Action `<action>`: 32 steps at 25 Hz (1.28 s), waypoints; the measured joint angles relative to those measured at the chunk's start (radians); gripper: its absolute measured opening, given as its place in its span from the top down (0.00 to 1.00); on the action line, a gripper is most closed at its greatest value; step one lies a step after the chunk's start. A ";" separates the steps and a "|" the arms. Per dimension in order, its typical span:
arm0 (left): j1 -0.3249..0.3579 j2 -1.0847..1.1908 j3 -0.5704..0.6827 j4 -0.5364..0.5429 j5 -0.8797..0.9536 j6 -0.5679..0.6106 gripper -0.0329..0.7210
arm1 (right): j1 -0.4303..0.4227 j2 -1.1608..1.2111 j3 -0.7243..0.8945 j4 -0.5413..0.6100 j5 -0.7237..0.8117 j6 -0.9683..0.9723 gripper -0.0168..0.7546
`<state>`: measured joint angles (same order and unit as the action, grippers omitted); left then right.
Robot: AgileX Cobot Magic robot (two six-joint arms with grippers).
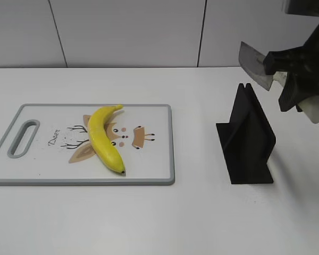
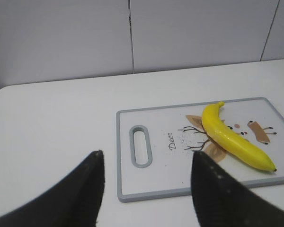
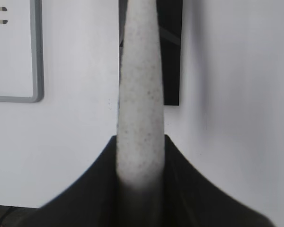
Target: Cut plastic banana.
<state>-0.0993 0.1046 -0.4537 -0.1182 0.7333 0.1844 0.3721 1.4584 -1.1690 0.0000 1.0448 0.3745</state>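
My right gripper (image 1: 300,79) clamps the knife (image 1: 255,65) above the black stand (image 1: 247,139). My left gripper (image 2: 146,182) hangs open near the cutting board (image 2: 146,189), where the banana (image 1: 103,138) lies.

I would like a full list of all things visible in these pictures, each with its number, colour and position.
banana: 1, yellow, lying on the board, whole
board: 1, white with grey rim and deer drawing, on the table's left part
stand: 1, black, upright on the table, right of the board
knife: 1, grey blade and pale speckled handle, held in the air above the stand
table: 1, white, under everything
left hand: 1, black, open, empty, near the board's handle end
right hand: 1, black, shut on the knife handle
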 joint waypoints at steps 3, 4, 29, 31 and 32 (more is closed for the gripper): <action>0.000 0.000 -0.029 -0.001 0.070 0.000 0.21 | 0.000 -0.003 0.001 0.000 0.000 0.002 0.74; 0.000 0.000 -0.038 -0.001 0.085 0.000 0.21 | 0.000 -0.003 0.001 0.000 0.000 0.002 0.74; 0.000 -0.088 -0.054 0.048 0.313 -0.045 0.21 | 0.000 -0.005 0.090 0.000 -0.058 0.003 0.74; 0.000 -0.088 -0.054 0.048 0.313 -0.045 0.21 | 0.000 -0.005 0.112 0.000 -0.079 0.003 0.74; 0.000 -0.088 -0.054 0.048 0.313 -0.045 0.21 | 0.000 -0.005 0.122 0.008 -0.089 0.003 0.74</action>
<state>-0.0993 0.0162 -0.5077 -0.0702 1.0463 0.1395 0.3721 1.4536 -1.0467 0.0076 0.9561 0.3776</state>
